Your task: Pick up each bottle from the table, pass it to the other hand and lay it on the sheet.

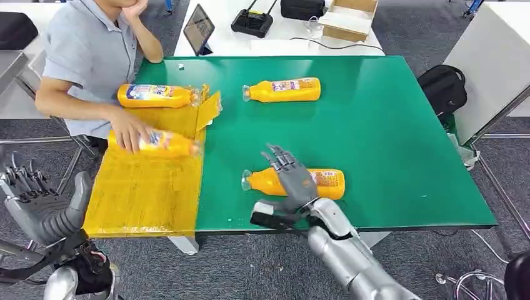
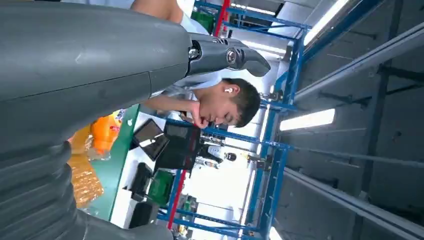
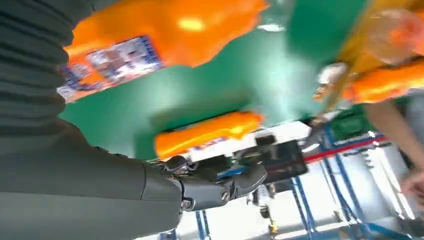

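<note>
The right robot hand [image 1: 290,181], fingers spread, is held over a near bottle [image 1: 294,183] on the green counter [image 1: 387,137]. The left robot hand [image 1: 37,206] is raised, empty, fingers apart. Two bottles are seen on the yellow sheet [image 1: 144,187], one under a person's hand [image 1: 130,132].

No text can be read. The near bottle [image 1: 294,182] carries a blue, white and red label whose print is too blurred, in the head view and the right wrist view alike. The far bottle [image 1: 282,90] and the two bottles on the sheet [image 1: 144,187] bear like labels, just as unreadable. The tablet [image 1: 199,29] screen shows nothing legible.
</note>
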You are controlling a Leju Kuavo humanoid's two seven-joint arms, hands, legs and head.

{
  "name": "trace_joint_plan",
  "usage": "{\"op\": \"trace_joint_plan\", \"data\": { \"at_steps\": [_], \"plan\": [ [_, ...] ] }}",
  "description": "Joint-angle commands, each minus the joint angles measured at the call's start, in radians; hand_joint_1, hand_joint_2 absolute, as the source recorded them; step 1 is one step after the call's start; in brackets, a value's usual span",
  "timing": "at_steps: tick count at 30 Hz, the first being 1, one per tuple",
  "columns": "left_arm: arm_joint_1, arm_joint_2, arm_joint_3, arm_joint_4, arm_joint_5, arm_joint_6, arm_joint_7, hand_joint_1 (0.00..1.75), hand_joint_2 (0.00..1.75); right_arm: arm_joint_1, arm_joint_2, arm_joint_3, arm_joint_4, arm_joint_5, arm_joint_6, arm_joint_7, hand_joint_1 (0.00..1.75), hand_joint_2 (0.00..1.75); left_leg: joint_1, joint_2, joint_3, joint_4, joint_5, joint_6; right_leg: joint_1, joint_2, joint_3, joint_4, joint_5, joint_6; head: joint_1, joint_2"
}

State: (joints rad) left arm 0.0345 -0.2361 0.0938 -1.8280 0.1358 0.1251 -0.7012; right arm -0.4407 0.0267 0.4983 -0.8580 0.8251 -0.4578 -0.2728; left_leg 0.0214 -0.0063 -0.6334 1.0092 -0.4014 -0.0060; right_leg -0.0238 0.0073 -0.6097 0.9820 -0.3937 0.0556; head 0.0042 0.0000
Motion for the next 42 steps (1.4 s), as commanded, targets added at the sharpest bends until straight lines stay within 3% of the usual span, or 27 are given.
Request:
{"op": "trace_joint_plan", "data": {
  "at_steps": [1, 3, 7, 17, 23, 26, 31, 42],
  "plan": [
    [-0.038, 0.031, -0.085, 0.186, -0.004, 0.063, 0.053, 0.00, 1.75, -0.106, -0.013, -0.062, 0.198, 0.050, 0.024, 0.049, 0.00, 1.75, -0.001, -0.001, 0.005, -0.002, -0.001, 0.001, 0.000, -0.003, 0.005, -0.001, -0.002, -0.003, 0.000, 0.000],
    [-0.050, 0.034, -0.097, 0.217, -0.005, 0.081, 0.067, 0.00, 1.75, -0.140, 0.003, -0.064, 0.257, 0.071, 0.069, 0.104, 0.00, 1.75, -0.001, -0.001, 0.002, -0.001, 0.000, 0.001, 0.000, -0.002, 0.003, -0.001, -0.001, -0.002, 0.000, 0.000],
    [-0.085, 0.051, -0.104, 0.298, 0.051, 0.100, 0.228, 0.00, 1.75, -0.154, 0.015, -0.058, 0.337, 0.128, 0.140, 0.202, 0.00, 1.75, -0.001, 0.000, 0.004, -0.002, -0.001, 0.002, 0.000, -0.001, 0.005, -0.001, -0.001, -0.002, 0.000, 0.000],
    [-0.078, 0.067, -0.135, 0.305, 0.009, 0.101, 0.275, 0.00, 1.75, -0.144, 0.014, -0.013, 0.401, 0.236, 0.162, 0.348, 0.00, 1.75, 0.000, -0.001, 0.003, -0.001, -0.001, 0.001, 0.000, -0.001, 0.003, -0.001, -0.001, -0.002, 0.000, 0.000],
    [-0.075, 0.067, -0.135, 0.302, 0.008, 0.101, 0.275, 0.00, 1.75, -0.140, 0.013, -0.013, 0.397, 0.237, 0.161, 0.349, 0.00, 1.75, 0.000, 0.000, 0.004, -0.001, -0.001, 0.001, 0.000, -0.002, 0.004, -0.001, -0.001, -0.002, 0.000, 0.000],
    [-0.040, 0.068, -0.124, 0.264, -0.006, 0.097, 0.294, 0.00, 1.75, -0.098, -0.006, 0.004, 0.331, 0.287, 0.169, 0.372, 0.00, 1.75, 0.000, 0.000, 0.003, -0.001, 0.000, 0.001, 0.000, -0.001, 0.004, -0.001, -0.001, -0.002, 0.000, 0.000],
    [0.065, 0.057, -0.066, 0.142, -0.034, 0.089, 0.306, 0.00, 1.75, 0.069, -0.095, 0.032, 0.045, 0.384, 0.209, 0.416, 0.00, 1.75, 0.001, -0.001, 0.007, -0.001, -0.001, 0.001, 0.001, -0.003, 0.007, -0.003, -0.002, -0.002, 0.000, 0.000],
    [0.084, 0.046, -0.061, 0.133, -0.013, 0.048, 0.347, 0.00, 1.75, 0.210, -0.199, -0.070, -0.126, 0.427, 0.261, 0.455, 0.00, 1.75, 0.000, -0.006, 0.007, -0.001, -0.002, 0.002, 0.001, -0.006, 0.008, -0.003, -0.004, -0.002, 0.000, 0.000]
  ]
}}
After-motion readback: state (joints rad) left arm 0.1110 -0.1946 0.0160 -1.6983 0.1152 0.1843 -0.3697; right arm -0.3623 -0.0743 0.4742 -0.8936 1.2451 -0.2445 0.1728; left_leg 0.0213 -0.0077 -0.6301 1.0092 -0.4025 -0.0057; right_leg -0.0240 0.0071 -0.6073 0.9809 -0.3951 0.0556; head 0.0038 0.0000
